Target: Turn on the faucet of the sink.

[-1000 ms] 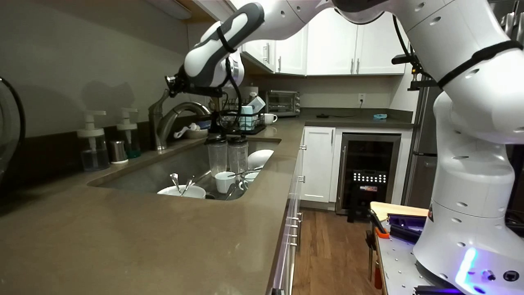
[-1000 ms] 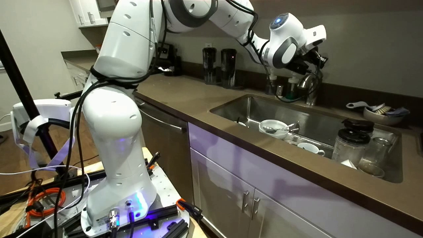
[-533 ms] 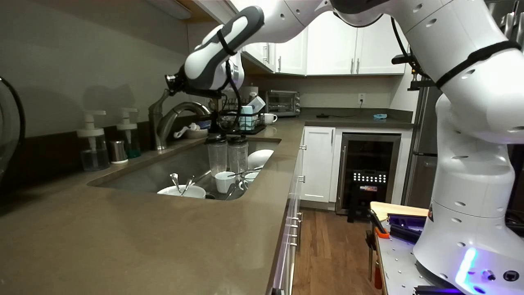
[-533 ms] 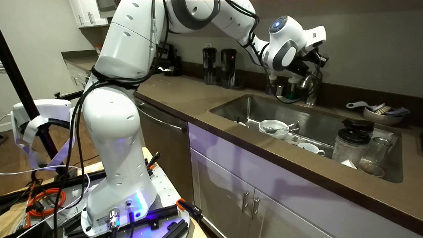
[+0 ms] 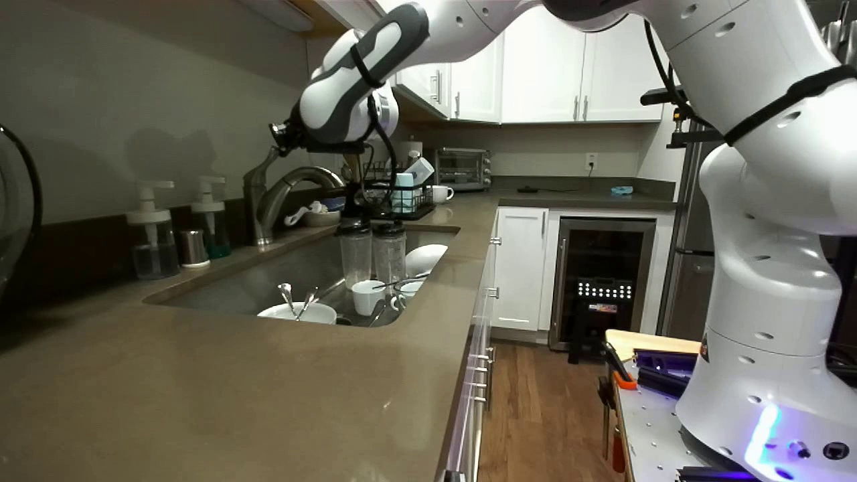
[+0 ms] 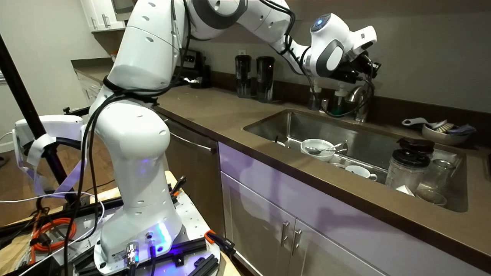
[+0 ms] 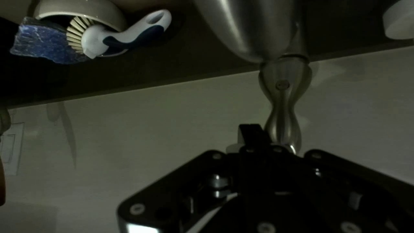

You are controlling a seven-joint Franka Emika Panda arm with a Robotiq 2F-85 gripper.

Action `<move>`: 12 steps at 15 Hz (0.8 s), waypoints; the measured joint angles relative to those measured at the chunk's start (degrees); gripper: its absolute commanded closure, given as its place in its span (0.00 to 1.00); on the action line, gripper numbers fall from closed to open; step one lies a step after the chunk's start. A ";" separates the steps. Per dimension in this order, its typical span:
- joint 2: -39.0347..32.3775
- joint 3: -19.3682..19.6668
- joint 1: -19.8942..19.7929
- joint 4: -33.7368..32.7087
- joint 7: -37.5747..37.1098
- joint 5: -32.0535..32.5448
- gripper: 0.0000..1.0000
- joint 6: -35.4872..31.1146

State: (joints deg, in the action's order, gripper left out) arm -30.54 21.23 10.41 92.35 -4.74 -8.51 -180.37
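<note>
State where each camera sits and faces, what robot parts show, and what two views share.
Exterior view: higher than the counter, facing along it past the sink toward upper cabinets; arm and base show.
Exterior view: near the base, facing lower cabinet doors, sink and wall; arm and base show.
Wrist view: at the arm's end, facing faucet and wall, picture upside down; only the black tool shows.
Both exterior views share arm, base, sink and faucet.

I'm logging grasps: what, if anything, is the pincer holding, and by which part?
Apparently nothing: the pincer looks shut beside the faucet handle; contact is unclear.
</note>
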 measured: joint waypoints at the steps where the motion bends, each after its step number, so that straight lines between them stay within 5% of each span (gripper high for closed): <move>1: 0.19 0.36 0.29 -0.21 0.00 0.00 1.00 1.34; 12: 1.60 0.45 0.26 -3.19 0.00 -0.08 1.00 14.06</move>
State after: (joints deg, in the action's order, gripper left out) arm -28.94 21.68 10.68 89.16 -4.74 -8.59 -166.30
